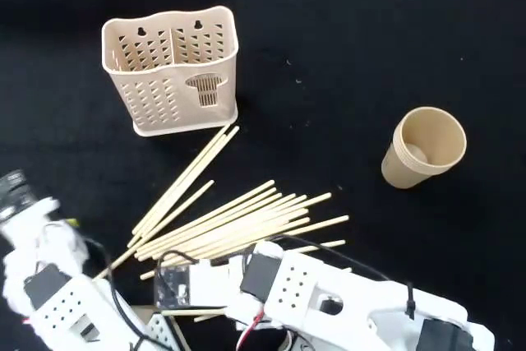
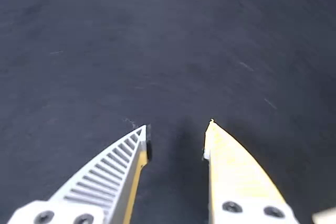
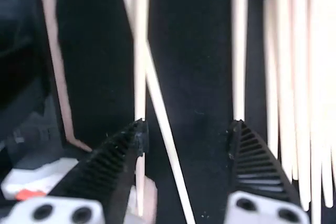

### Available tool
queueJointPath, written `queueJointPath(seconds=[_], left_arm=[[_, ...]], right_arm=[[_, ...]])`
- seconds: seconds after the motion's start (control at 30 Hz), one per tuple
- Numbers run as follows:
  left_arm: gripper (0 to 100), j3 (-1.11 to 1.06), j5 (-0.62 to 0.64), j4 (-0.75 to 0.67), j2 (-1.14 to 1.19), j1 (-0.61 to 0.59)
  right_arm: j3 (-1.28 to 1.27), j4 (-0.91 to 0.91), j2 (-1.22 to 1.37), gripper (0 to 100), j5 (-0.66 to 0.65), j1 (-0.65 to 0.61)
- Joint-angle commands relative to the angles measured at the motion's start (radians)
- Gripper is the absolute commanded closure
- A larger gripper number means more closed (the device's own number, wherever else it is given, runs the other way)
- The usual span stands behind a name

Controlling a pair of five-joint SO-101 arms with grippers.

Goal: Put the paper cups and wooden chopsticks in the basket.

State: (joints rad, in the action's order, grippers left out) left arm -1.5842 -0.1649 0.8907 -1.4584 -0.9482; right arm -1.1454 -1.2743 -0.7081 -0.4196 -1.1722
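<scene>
A beige slotted basket (image 1: 173,71) stands upright at the back left. A stack of tan paper cups (image 1: 423,150) stands on the right, mouth up. Several wooden chopsticks (image 1: 230,219) lie fanned out across the black cloth in front of the basket. My right gripper (image 3: 187,129) is open just above the near ends of the chopsticks (image 3: 157,103). One slanted stick passes between its fingers (image 3: 118,156) and others lie to either side. The right arm (image 1: 312,293) comes in from the front. My left gripper (image 2: 178,137) is open over bare black cloth and holds nothing.
The left arm (image 1: 45,285) sits at the front left corner, close to the right arm's wrist. Black cloth (image 1: 329,55) covers the whole table, with open room between the basket and the cups. Dark equipment lines the far edge.
</scene>
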Motion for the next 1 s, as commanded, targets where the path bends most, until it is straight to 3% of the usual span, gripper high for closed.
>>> queueJointPath(seconds=[0.0, 0.3, 0.43, 0.57, 0.8, 0.97], left_arm=[[81, 0.016, 0.018, -0.054, 0.002, -0.110], [81, 0.005, 0.037, -0.035, 0.003, -0.073], [81, 0.012, 0.037, -0.034, 0.008, -0.073], [81, 0.010, 0.035, -0.034, 0.009, -0.073], [81, 0.024, 0.035, 0.000, 0.002, -0.068], [81, 0.025, 0.035, 0.000, 0.002, -0.067]], right_arm=[[0.053, 0.014, 0.002, 74.0, 0.068, -0.015], [-0.010, 0.123, 0.004, 74.0, 0.227, -0.124], [-0.116, 0.256, 0.004, 74.0, 0.221, -0.100], [-0.127, 0.267, 0.004, 74.0, 0.210, -0.043], [-0.131, 0.269, 0.031, 74.4, -0.014, 0.133], [-0.113, 0.327, 0.087, 85.9, -0.176, 0.273]])
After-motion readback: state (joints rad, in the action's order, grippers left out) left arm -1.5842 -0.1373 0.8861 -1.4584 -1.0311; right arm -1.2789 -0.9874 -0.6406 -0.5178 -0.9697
